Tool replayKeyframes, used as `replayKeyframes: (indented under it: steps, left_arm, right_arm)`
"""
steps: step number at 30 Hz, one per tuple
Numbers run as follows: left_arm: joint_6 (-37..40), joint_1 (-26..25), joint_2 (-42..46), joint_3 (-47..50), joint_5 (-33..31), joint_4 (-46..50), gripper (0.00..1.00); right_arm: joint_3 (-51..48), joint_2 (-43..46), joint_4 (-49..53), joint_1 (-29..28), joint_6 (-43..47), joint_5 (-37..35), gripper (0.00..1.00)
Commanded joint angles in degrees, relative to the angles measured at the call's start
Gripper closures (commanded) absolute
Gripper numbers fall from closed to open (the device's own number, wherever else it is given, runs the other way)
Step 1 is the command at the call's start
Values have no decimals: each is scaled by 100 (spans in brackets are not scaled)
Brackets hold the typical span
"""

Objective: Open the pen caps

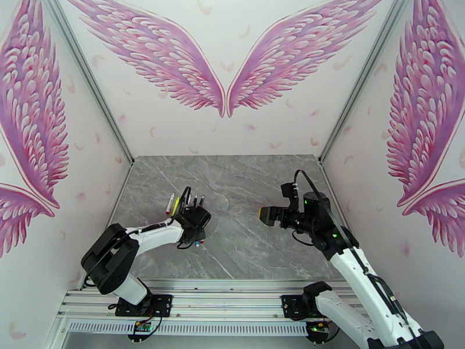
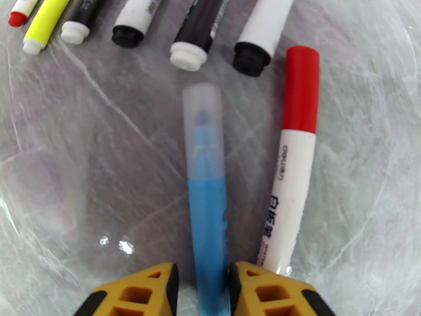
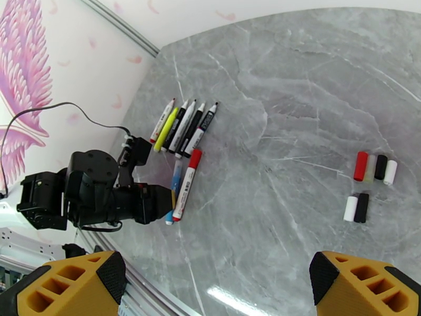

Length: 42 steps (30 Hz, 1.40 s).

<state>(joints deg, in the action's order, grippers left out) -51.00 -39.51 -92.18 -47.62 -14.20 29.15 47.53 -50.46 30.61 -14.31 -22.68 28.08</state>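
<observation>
The left gripper [image 2: 204, 290] is sitting low on the grey marble table [image 1: 261, 181], at its left side. Its yellow fingers [image 2: 158, 290] are standing close on either side of the blue pen [image 2: 208, 206], near that pen's near end. I cannot tell whether they are actually pinching the barrel or only flanking it. The blue pen is lying flat and pointing away, with its cloudy see-through cap [image 2: 202, 127] on the far end. Just beside it on the right, a white pen [image 2: 294, 169] is lying almost parallel and wearing a red cap [image 2: 301, 88]. Beyond those two, six more pens are lying side by side in a row, their near ends facing the gripper. At the left end of the row a red-ended white pen [image 2: 18, 11] and a yellow highlighter [image 2: 44, 22] are lying, and black and white barrels are making up the other four. Well off to the right of the pens, six loose pen caps are resting on the marble in two small groups. A red one [image 3: 361, 165], a clear one [image 3: 371, 168], a black one [image 3: 381, 167] and a white one [image 3: 390, 172] are sitting together, and a white [image 3: 350, 208] and black [image 3: 361, 207] pair is sitting just beside them. The right gripper [image 3: 217, 275] is hanging above the table's right half with its jaws spread wide and gripping nothing.
</observation>
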Motion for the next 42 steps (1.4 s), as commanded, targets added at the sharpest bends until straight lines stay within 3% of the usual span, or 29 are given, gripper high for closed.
replayKeyframes:
  steps: [1,19,26,31,35,42]
  left_arm:
    - [32,-22,-137,-149,43,82,67]
    - [61,22,-121,-137,-41,289,77]
    - [53,-107,528,203,143,250,77]
    - [460,-267,1198,498,331,212,77]
    - [1041,-362,1844,731,704,-99,77]
    - [2112,-356,2741,900,2213,-1318,77]
  right_arm:
    - [-75,66,58,-37,35,-2,1]
    - [-204,164,46,-30,-52,78,1]
    - [-256,218,94,-31,-153,145,1]
    - [-392,240,-12,-39,-297,297,1]
    - [-555,170,-252,-51,-538,532,1]
    - [-815,-69,-1094,-95,-1316,959,1]
